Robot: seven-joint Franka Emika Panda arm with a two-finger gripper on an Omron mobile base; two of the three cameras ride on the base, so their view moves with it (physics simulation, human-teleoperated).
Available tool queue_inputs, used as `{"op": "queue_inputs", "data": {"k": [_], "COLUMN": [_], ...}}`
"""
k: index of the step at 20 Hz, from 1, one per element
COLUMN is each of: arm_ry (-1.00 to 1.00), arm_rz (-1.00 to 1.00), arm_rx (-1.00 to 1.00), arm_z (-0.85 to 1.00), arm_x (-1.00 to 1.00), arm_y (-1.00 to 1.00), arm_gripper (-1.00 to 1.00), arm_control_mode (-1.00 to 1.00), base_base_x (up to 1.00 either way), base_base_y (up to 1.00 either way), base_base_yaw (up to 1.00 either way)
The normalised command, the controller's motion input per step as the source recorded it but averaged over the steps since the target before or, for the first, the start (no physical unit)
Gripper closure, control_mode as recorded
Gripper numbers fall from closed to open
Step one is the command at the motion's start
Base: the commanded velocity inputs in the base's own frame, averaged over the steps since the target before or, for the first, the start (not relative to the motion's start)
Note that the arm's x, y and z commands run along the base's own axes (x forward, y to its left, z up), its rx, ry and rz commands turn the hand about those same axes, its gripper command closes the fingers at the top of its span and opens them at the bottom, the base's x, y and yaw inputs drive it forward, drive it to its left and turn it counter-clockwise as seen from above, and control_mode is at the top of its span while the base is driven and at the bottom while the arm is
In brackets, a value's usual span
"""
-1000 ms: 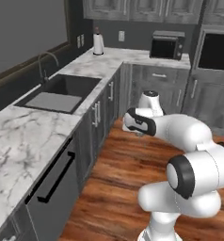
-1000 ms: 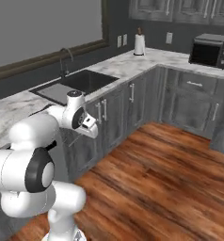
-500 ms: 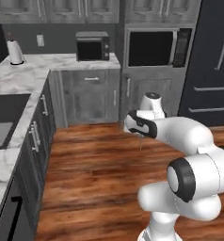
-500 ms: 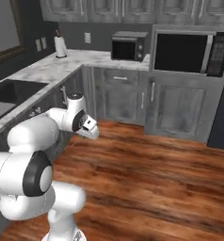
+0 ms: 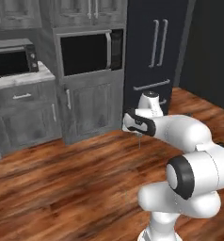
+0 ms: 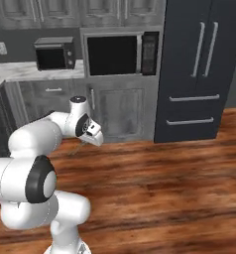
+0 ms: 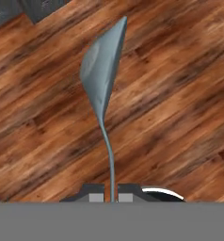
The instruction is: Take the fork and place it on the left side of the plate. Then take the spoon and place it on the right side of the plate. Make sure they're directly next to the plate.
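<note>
Wooden floor (image 5: 62,188) lies under the arm, with grey cabinets behind. In the left base view a built-in oven (image 5: 85,52) sits at 11 o'clock, a dark fridge (image 5: 156,47) at 1 o'clock, and a small microwave (image 5: 12,56) on the kitchen counter at 10 o'clock.

Your claw (image 7: 111,190) is clamped fully down on the thin handle of a utensil (image 7: 100,84). In the hand view the utensil runs from the claw at 6 o'clock up toward 12 o'clock, with its head hanging over bare floorboards. It touches nothing but the claw.

I judge this to be a carrying step: one piece of cutlery is in hand and is not yet laid down beside the plate. The next move calls for bringing the base up to the table that bears the plate. Then lower the utensil flat and directly next to the rim, on the left if it is the fork and on the right if it is the spoon.

Which of the two you hold is hard to settle. The head is seen at a slant, as a leaf-shaped blade tapering to a point, and no prongs can be made out. In both base views the utensil is only a faint sliver under the hand. The handle's end is hidden between the fingertips. You cannot tell from here where the plate lies.
</note>
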Motion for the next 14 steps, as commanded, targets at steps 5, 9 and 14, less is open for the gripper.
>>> {"op": "queue_inputs", "data": {"k": [5, 9, 14], "arm_ry": [0.00, 0.00, 0.00], "arm_rz": [0.00, 0.00, 0.00], "arm_rx": [0.00, 0.00, 0.00], "arm_z": [0.00, 0.00, 0.00], "arm_x": [0.00, 0.00, 0.00], "arm_y": [0.00, 0.00, 0.00], "arm_gripper": [1.00, 1.00, 1.00], "arm_control_mode": [1.00, 1.00, 1.00], "base_base_x": [0.30, 0.60, 0.84], "base_base_y": [0.00, -0.01, 0.00], "base_base_yaw": [-0.71, -0.61, -0.53]}}
